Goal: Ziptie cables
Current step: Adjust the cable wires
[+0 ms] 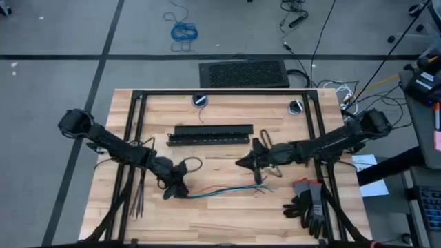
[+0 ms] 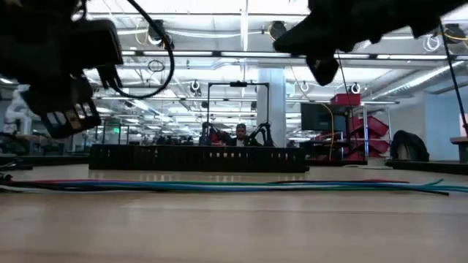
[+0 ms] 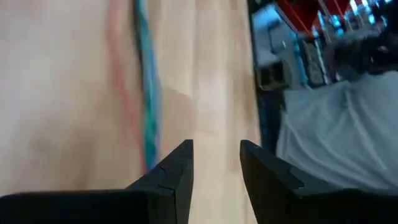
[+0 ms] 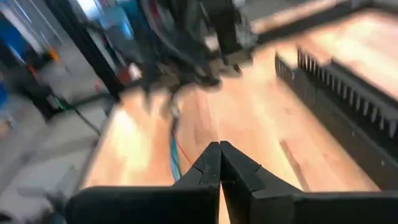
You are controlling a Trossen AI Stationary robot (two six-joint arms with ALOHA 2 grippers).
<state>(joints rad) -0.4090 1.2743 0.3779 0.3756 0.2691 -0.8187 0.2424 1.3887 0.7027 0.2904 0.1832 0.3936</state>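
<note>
The cables [image 1: 224, 191], thin blue, green and pale wires, lie flat along the wooden table's near half; they also show in the low view [image 2: 219, 185]. My left gripper [image 1: 173, 189] hovers open above their left end, with the cables [image 3: 147, 93] beside its fingers and nothing between them [image 3: 216, 155]. My right gripper [image 1: 242, 163] hangs shut above the table, just beyond the cables' right part, its tips closed together [image 4: 219, 147]. Thin dark zipties [image 1: 138, 198] lie on the table near its left edge.
A long black toothed bar [image 1: 210, 134] lies across the table's middle, beyond both grippers. Black-and-grey gloves [image 1: 309, 205] rest at the near right. Black frame rails [image 1: 131, 138] run along the table's left and right sides. Bare wood [image 1: 227, 220] lies in front of the cables.
</note>
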